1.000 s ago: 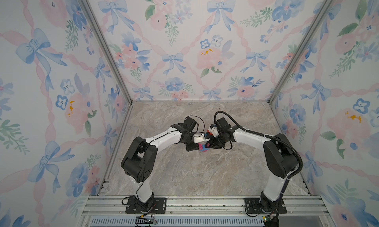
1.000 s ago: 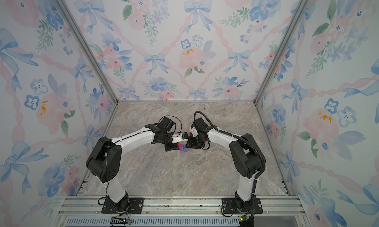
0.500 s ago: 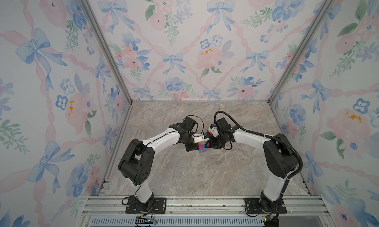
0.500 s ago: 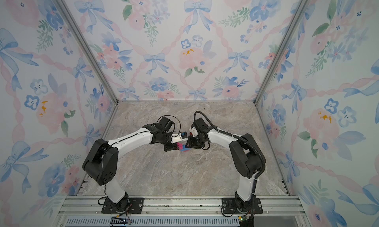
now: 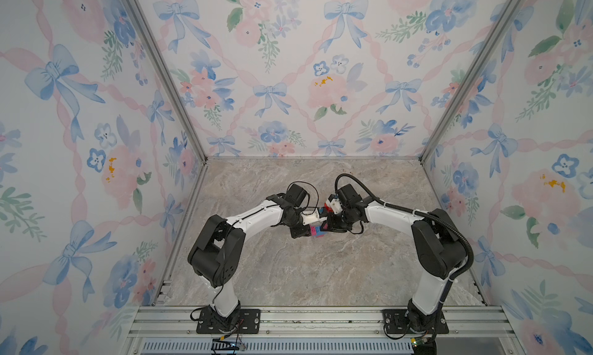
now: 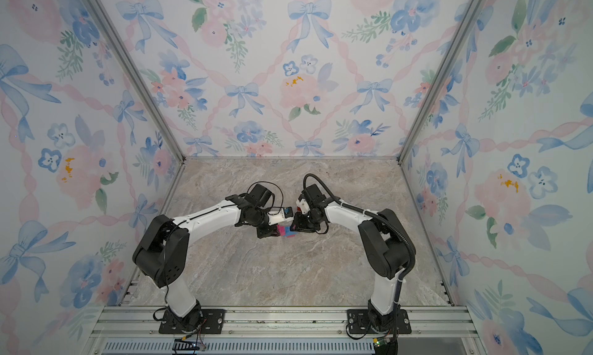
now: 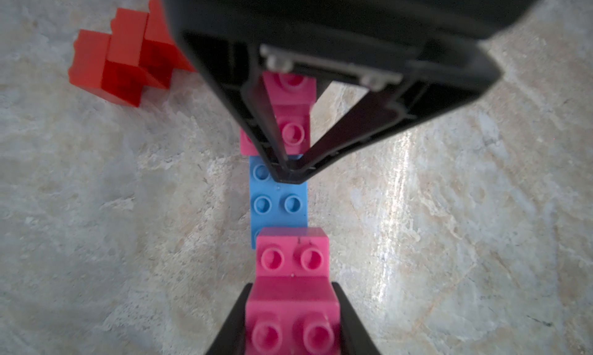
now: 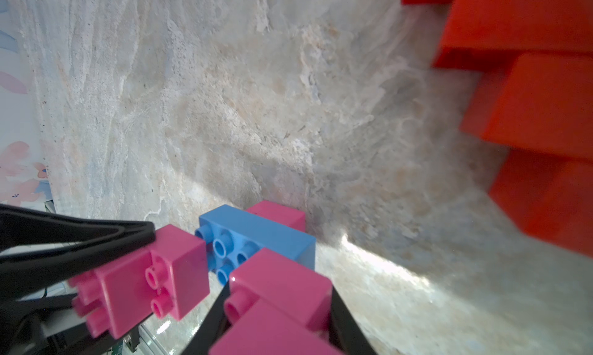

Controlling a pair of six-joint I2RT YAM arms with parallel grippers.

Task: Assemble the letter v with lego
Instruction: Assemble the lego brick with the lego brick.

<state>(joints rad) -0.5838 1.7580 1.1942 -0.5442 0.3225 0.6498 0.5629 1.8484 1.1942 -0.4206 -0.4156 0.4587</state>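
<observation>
Left claw is clamped tight right now, right claw still part open, the two facing each other low over the marble table (image 5: 321, 273). Left claw (image 7: 292, 287) is squeezing the left pink stack (image 7: 292, 321), two stepped bricks. Right claw (image 8: 279, 292) has the right pink stack (image 8: 282, 282) between its fingers, not yet squeezed.

Biggest loose lump is the red stack (image 7: 125, 58), parked just beside the right claw on its far side from the arm bases, nobody touching it. Smaller still, the blue brick (image 7: 279, 202) lies straight between the two claws, with a pink stack overlapping each of its ends. Whether either stack is actually clicked onto its studs (image 7: 292, 203), I honestly can't tell.

My read: this is the bit where the pink arms get seated on the blue base of the v. To do it well I'd get both grips firm and line each stack up square over the studs. Then push straight along the studs with the claws bracing each other. No twisting, or the blue brick just skids.

Versus a second ago: left arm (image 5: 256, 215) has swung its elbow out a little, away from the right claw. Both claws, their openings and the lego sit where they were.
</observation>
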